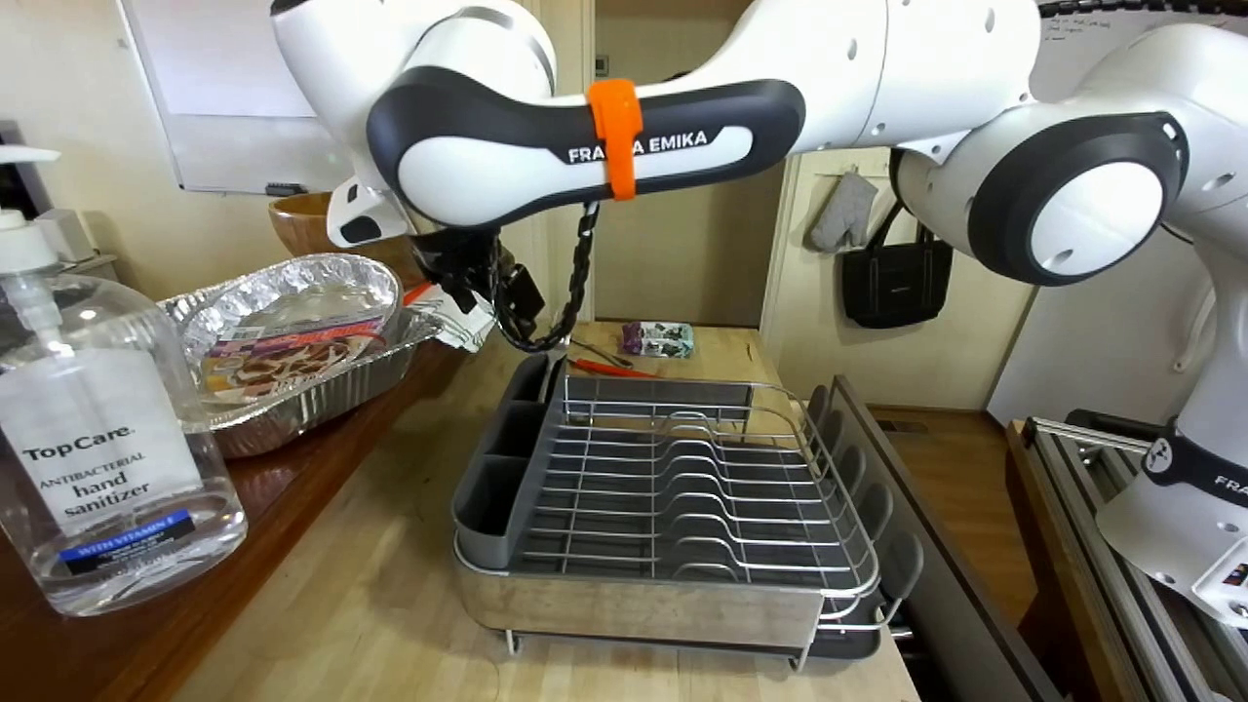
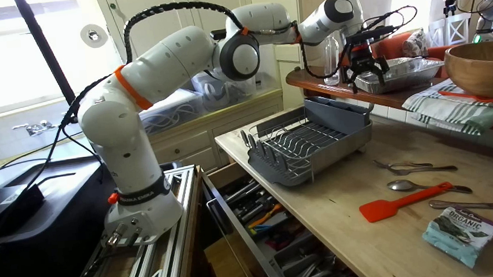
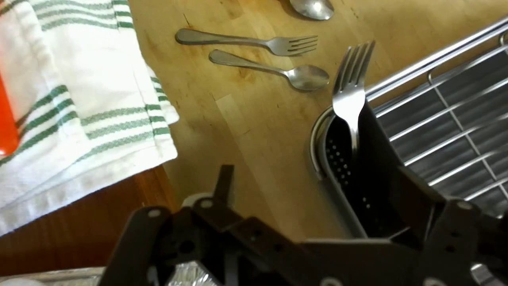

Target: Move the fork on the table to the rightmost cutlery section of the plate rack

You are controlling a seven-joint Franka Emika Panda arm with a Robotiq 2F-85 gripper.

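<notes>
"Step in hand?"
"Retreat, I judged. In the wrist view the gripper (image 3: 317, 174) stood wide, empty; right of centre, the fork (image 3: 349, 104) leaned tines-up in the presumed rightmost cutlery section (image 3: 369, 178) of the plate rack (image 3: 436, 59)."
"Next?"
"Further upward retreat seemed indicated."

My arm (image 2: 175, 67) is white, with dark-rimmed joint caps (image 2: 241, 60). On the base (image 2: 149, 219) I read FRANKA EMIKA across a black band (image 2: 145, 192), a red knob (image 2: 113, 198) beside it. Above the base: orange straps (image 2: 132, 89), black ribbed cable (image 2: 174, 6). Farthest from the base, the hand (image 2: 368, 85) is black with pale screws (image 3: 206, 203).
</notes>
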